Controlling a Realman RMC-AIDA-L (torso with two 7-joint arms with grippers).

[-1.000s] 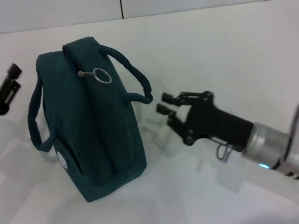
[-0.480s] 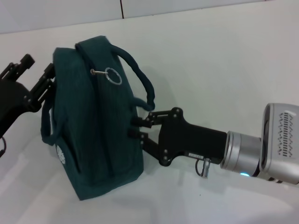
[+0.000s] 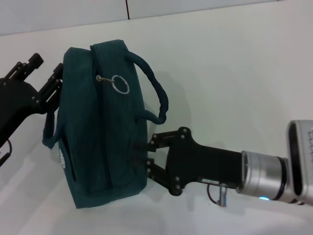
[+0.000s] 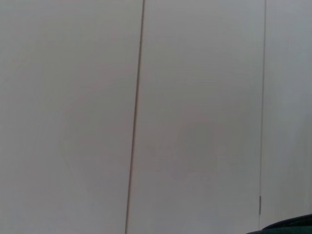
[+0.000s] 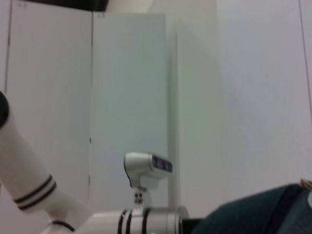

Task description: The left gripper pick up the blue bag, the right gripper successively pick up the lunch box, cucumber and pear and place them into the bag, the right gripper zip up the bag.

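The blue bag (image 3: 105, 142) stands on end on the white table (image 3: 234, 73), its zipper ring pull (image 3: 120, 84) near the top and one handle (image 3: 156, 95) looping to the right. My left gripper (image 3: 46, 67) is open at the bag's upper left side, its fingers beside the fabric. Low on the bag's right side is my right gripper (image 3: 141, 154), open, with both fingertips against the fabric. An edge of the bag (image 4: 292, 226) shows in the left wrist view, and a corner of the bag (image 5: 253, 214) in the right wrist view. Lunch box, cucumber and pear are out of view.
A pale wall (image 3: 63, 12) runs behind the table. The right wrist view shows wall panels and a white arm segment with black bands (image 5: 29, 185).
The bag has tipped more upright. My right gripper has moved left until it touches the bag's lower side. My left gripper has come in from the left.
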